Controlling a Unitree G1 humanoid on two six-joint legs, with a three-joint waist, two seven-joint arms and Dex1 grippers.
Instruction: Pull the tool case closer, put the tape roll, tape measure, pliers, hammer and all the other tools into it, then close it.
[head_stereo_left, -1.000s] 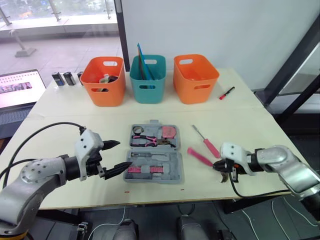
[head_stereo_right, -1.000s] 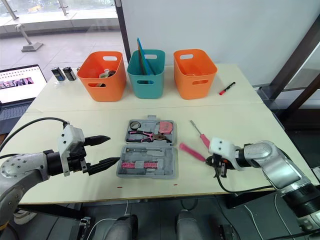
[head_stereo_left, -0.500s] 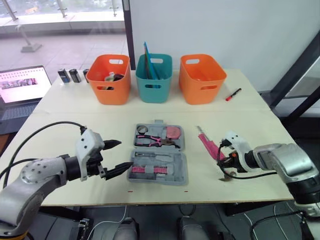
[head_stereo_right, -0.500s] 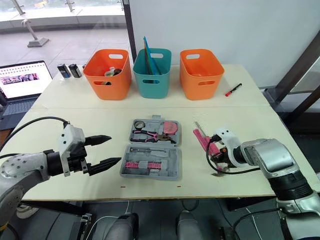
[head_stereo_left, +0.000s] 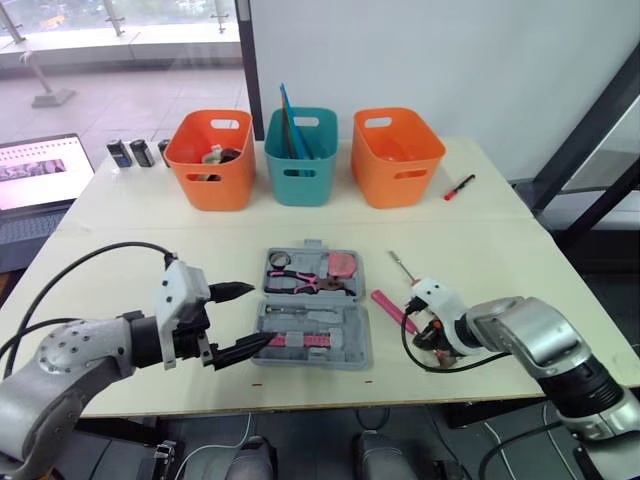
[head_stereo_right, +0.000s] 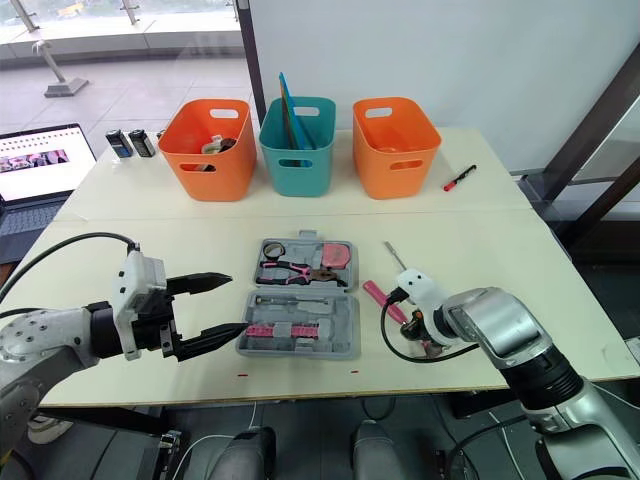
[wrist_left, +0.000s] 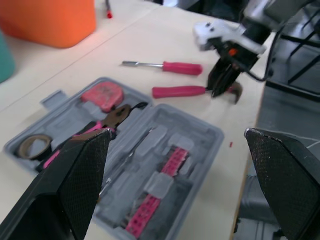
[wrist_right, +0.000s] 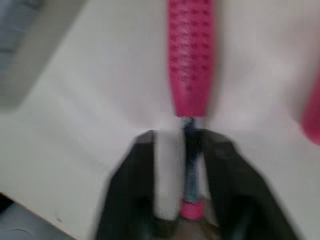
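Right of tool case (head_stereo_right: 297, 325), hammer (head_stereo_right: 378, 297) head mostly hid behind right gripper (head_stereo_right: 428, 338). Wrist cam: its pink grip blurred, cut by edge. Left orange bin (head_stereo_right: 205, 165) behind case: contents too small to ID.

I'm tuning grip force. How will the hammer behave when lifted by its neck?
Likely stiff: the hammer is a rigid metal neck and pink handle. Probably head-heavy, but the right end effector has its open fingers around the thin neck beside the head, so tilt should be small. The bare metal neck may slip or twist in the grip.
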